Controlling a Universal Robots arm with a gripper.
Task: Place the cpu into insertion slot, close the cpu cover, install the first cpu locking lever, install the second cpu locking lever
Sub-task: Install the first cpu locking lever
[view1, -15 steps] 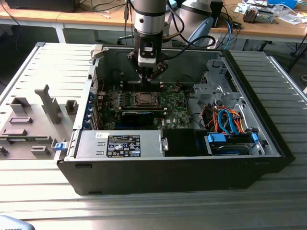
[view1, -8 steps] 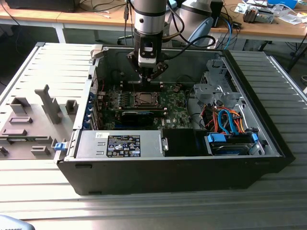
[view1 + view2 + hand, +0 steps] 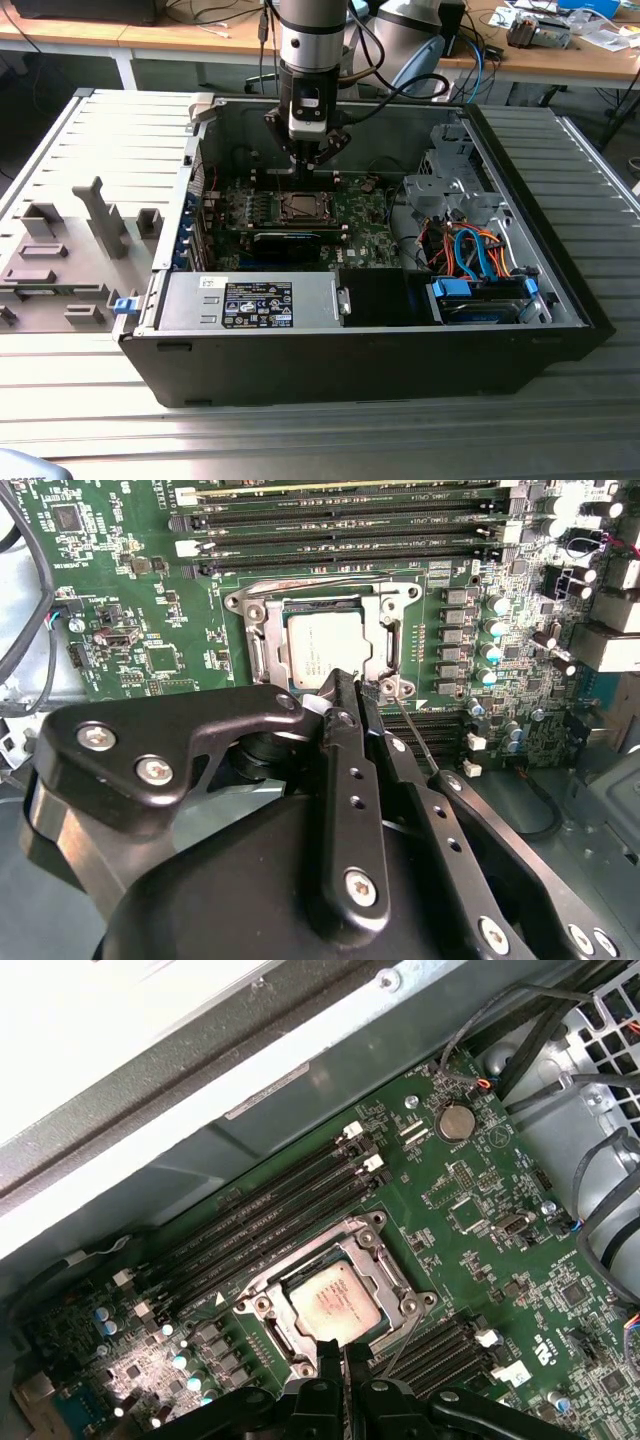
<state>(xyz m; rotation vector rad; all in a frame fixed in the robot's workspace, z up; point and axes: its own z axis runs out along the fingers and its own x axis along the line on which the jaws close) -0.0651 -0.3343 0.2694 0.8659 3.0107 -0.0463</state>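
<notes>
Metal of the cpu cover (image 3: 258, 650) lay flat around the cpu (image 3: 322, 648), whose grey top showed through the cover's square window as it sat in the insertion slot (image 3: 300, 610) on the green motherboard (image 3: 140, 610). One thin wire lever (image 3: 320, 581) ran along the cover's edge nearest the long memory slots (image 3: 340, 530). The gripper (image 3: 345, 687) hung close over one corner of the socket, its fingers pressed together with nothing visible between them. A second wire lever (image 3: 412, 735) slanted away from that corner just beside the fingers; whether they touched could not be told. In the exterior view the arm hung down into the open computer case (image 3: 380, 350), which lay on a ribbed metal table (image 3: 300, 430).
</notes>
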